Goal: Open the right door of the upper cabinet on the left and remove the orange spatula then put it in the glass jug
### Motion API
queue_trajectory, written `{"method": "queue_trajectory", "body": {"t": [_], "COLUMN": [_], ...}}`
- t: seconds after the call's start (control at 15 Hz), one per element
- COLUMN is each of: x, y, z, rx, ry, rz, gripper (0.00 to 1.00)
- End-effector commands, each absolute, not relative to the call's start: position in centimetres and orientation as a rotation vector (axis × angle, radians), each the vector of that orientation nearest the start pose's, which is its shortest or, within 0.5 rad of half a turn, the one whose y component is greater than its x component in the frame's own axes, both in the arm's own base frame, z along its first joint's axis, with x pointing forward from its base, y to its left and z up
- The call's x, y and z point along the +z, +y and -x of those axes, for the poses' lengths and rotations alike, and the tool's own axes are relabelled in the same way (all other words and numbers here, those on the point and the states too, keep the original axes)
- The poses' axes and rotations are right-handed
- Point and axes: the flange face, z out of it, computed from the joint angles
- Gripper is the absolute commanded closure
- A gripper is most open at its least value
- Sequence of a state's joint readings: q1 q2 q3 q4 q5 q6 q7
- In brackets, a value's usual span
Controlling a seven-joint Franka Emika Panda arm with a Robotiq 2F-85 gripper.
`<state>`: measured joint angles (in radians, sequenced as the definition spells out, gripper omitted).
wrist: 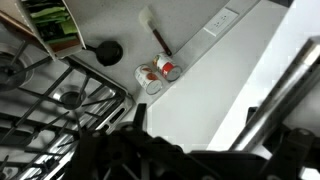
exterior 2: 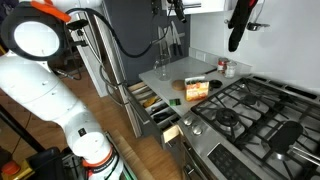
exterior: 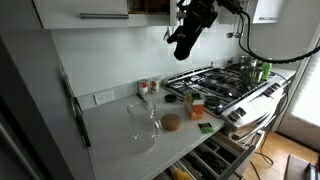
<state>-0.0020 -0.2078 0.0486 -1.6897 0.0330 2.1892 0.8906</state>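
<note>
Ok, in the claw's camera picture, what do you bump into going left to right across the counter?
box → small black round thing → red-and-white cans → wall outlet

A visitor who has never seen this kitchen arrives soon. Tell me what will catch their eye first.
The black gripper hangs high beside the upper cabinet, well above the counter. Beneath it the clear glass jug stands on the grey countertop, with the gas stove alongside. In an exterior view the robot's bulky white arm fills the left, next to the open drawers.
</note>
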Motion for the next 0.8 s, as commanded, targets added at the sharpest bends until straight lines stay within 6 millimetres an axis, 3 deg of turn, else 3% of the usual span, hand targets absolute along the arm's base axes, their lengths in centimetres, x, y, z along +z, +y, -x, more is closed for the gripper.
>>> {"method": "queue_trajectory", "body": {"t": [0.0,0.2,0.73], "x": [71.7,72.1,71.9], "y": [0.0,-0.6,0.3], "z": [-49.2,-48.2,-49.0], "rx": [-0.826,-0.911,-1.139], "ry": [1.151,1.112,0.991], "rz": [2.595,2.556,2.372], "gripper": [0.00,0.00,0.00]}}
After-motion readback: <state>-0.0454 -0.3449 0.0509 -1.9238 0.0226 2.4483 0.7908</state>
